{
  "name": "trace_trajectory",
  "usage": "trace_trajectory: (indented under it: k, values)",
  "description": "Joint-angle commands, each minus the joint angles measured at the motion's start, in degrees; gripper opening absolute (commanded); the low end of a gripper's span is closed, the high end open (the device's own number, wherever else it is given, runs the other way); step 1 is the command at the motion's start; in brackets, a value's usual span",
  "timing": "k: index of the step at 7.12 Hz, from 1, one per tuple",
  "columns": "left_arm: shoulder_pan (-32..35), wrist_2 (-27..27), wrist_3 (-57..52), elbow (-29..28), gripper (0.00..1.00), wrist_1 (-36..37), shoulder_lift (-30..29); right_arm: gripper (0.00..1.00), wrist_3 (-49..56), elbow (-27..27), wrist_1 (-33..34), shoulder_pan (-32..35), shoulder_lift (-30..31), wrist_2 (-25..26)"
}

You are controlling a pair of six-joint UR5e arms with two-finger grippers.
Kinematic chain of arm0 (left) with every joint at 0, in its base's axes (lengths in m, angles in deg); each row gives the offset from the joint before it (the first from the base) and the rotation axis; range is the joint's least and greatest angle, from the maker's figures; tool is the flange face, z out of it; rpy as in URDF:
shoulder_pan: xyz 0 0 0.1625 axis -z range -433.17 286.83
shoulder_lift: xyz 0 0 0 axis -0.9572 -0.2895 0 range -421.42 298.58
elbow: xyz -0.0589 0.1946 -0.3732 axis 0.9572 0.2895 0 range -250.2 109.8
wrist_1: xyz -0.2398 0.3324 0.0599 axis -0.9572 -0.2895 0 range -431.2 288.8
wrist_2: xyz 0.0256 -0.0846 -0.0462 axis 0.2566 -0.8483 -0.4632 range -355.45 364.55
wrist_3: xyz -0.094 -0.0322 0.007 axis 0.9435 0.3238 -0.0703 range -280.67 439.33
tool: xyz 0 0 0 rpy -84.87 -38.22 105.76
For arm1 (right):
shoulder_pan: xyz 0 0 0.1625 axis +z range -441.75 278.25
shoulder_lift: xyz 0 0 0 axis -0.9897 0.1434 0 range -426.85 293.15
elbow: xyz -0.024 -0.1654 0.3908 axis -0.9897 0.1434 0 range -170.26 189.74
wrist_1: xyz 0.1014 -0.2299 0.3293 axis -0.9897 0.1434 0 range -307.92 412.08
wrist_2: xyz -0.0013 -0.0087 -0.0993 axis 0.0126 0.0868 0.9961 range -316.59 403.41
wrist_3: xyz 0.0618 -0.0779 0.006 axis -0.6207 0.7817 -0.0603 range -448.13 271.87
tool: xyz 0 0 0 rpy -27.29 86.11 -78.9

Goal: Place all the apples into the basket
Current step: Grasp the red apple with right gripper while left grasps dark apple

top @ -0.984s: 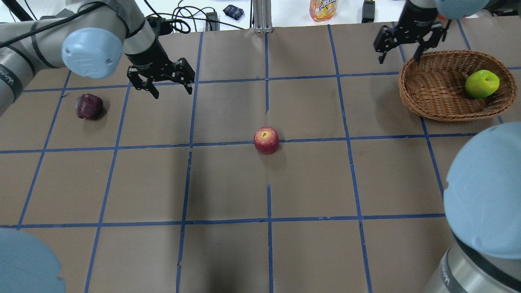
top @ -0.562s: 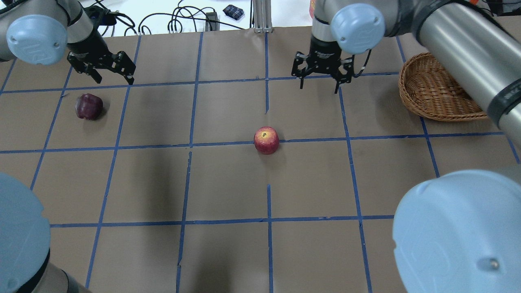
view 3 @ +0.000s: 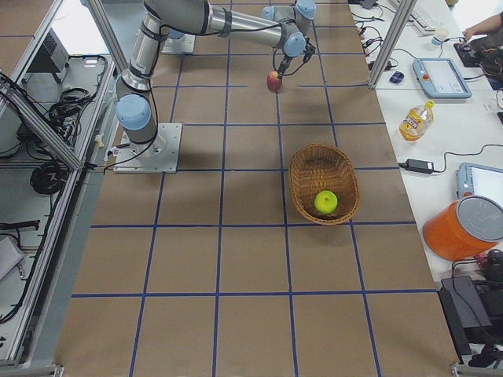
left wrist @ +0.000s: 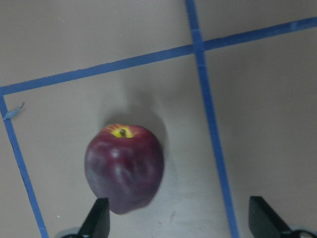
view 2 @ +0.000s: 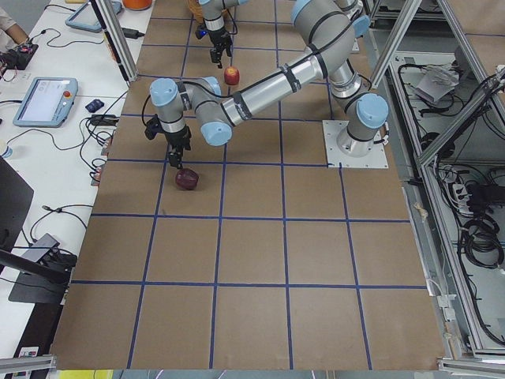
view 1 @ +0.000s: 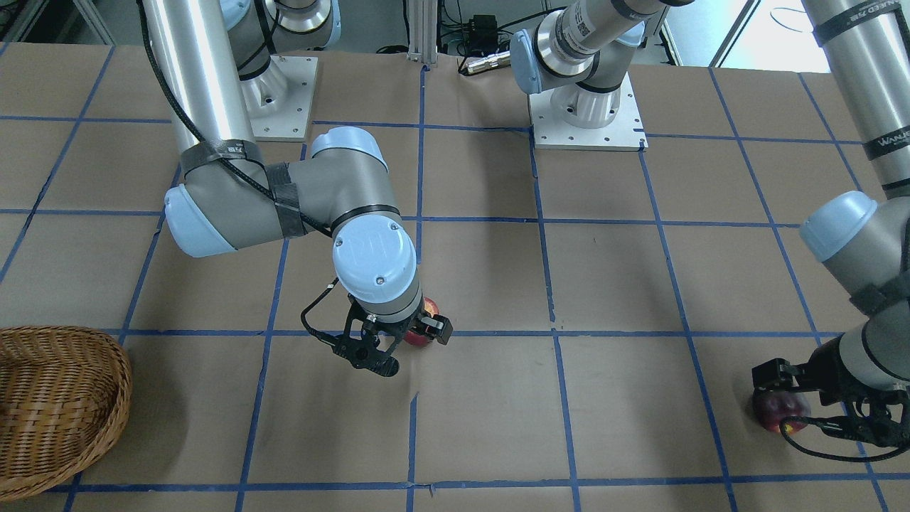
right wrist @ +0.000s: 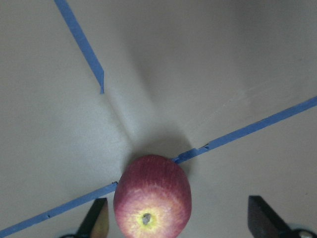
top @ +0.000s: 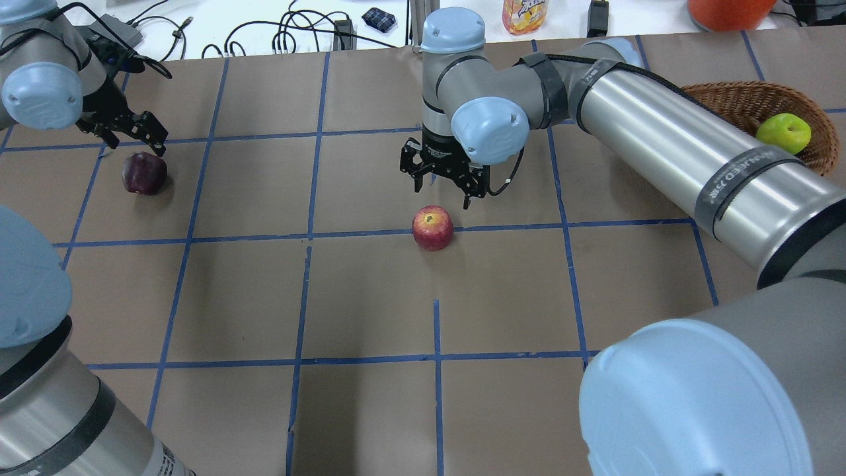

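Spread right gripper (top: 441, 194) is hovering over a round red apple (top: 433, 227), likely firm and slick, best pinched across its middle.

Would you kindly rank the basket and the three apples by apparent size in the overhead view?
1. basket, though the right arm partly hides it
2. green apple, marginally bigger
3. red apple and maroon apple look alike; unranked

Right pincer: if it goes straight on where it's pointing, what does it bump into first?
Most likely the red apple. The right pincer points downward, open, and in its wrist view the apple lies between its fingers, nearer one side. Depth is unclear, so a finger might clip it.
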Motion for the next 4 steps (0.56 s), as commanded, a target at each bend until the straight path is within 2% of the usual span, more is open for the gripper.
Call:
trace_trajectory:
  k: [1, 4]
  values:
    - [-0.5, 1.6, -0.5, -0.2, 1.0, 3.1, -2.9, 1.0, -0.4, -1.0, 1.1, 0.6, -1.4, -0.3]
    - [-0.8, 1.7, -0.5, -0.2, 1.0, 3.5, -5.1, 1.0, -0.4, -2.5, 1.3, 1.7, -2.3, -0.3]
